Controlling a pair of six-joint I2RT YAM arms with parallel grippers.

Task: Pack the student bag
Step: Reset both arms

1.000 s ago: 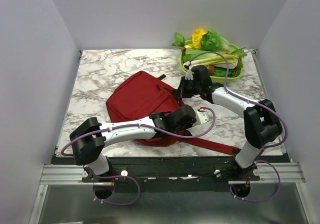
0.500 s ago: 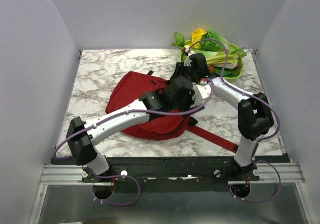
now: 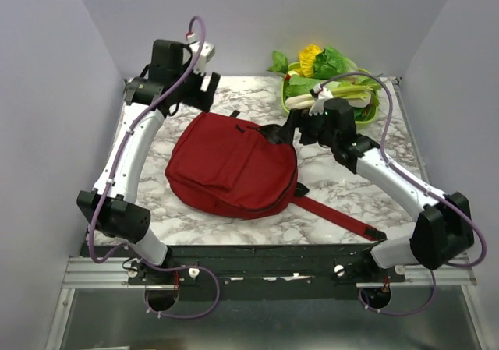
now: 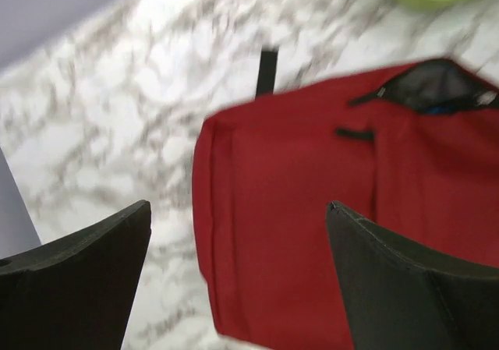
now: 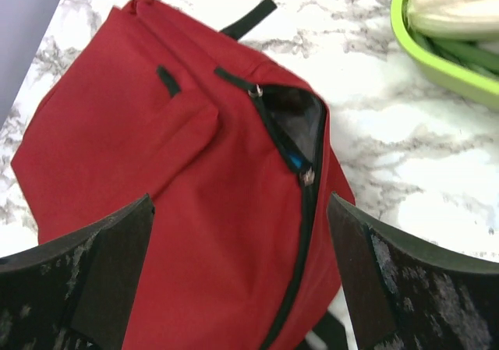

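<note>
The student bag point(image 3: 230, 167), a dark red backpack, lies flat in the middle of the marble table. Its main zip point(image 5: 292, 120) gapes a little at the top, showing dark lining and a bit of blue. One long red strap point(image 3: 335, 217) trails toward the front right. My left gripper point(image 3: 209, 85) hangs high over the back left, open and empty, looking down on the bag point(image 4: 312, 233). My right gripper point(image 3: 295, 136) hovers at the bag's right end, near the zip. It is open, and its fingers point(image 5: 86, 280) hold nothing above the red fabric point(image 5: 179, 171).
A green tray point(image 3: 366, 116) piled with vegetables stands at the back right corner, and its rim point(image 5: 421, 50) shows in the right wrist view. A black strap end point(image 4: 267, 69) pokes out behind the bag. Grey walls enclose the table on three sides.
Both grippers have opened and left the bag. The left arm swung up and away to the back left. The right gripper drew back to the right. The bag now lies flat.
</note>
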